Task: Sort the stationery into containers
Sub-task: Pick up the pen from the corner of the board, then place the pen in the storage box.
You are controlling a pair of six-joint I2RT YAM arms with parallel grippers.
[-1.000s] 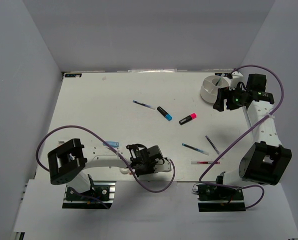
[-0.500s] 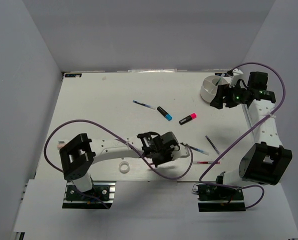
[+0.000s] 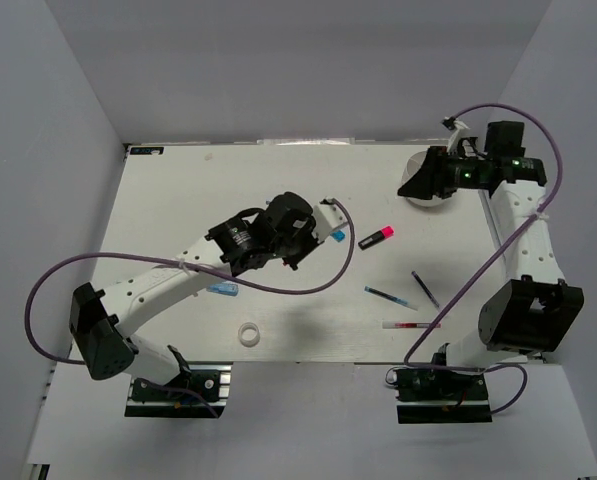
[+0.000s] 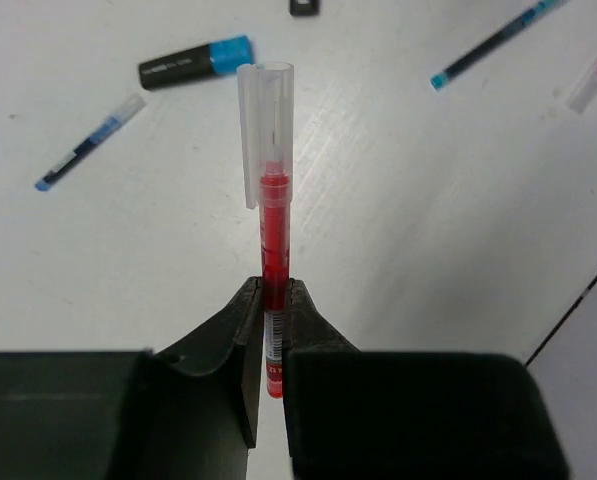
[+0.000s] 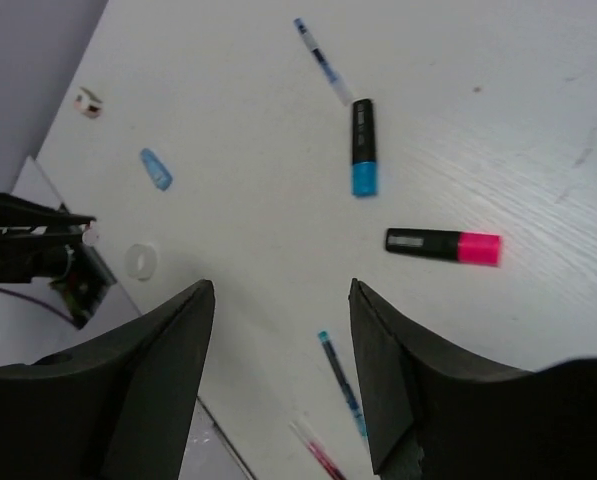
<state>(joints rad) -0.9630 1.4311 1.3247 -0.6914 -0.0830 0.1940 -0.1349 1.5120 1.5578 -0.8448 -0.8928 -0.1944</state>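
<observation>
Clamping of a red pen [image 4: 271, 230] by the left tool [image 4: 268, 300] is shown, well below its clear cap, above the bench [image 3: 178, 200] centre. The pen is judged light, stiff and slippery; a mid-barrel hold is advised. The right tool [image 5: 278, 300] is partly open and closing, high up near the dish [image 3: 416, 165] at 2 o'clock.

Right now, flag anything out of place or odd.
Nothing is broken or spilled. The thin red pen with a clear cap is pinched near its uncapped end by the left gripper, so most of it juts out. The pink-capped black marker and small white tape ring lie loose on the white table.
</observation>
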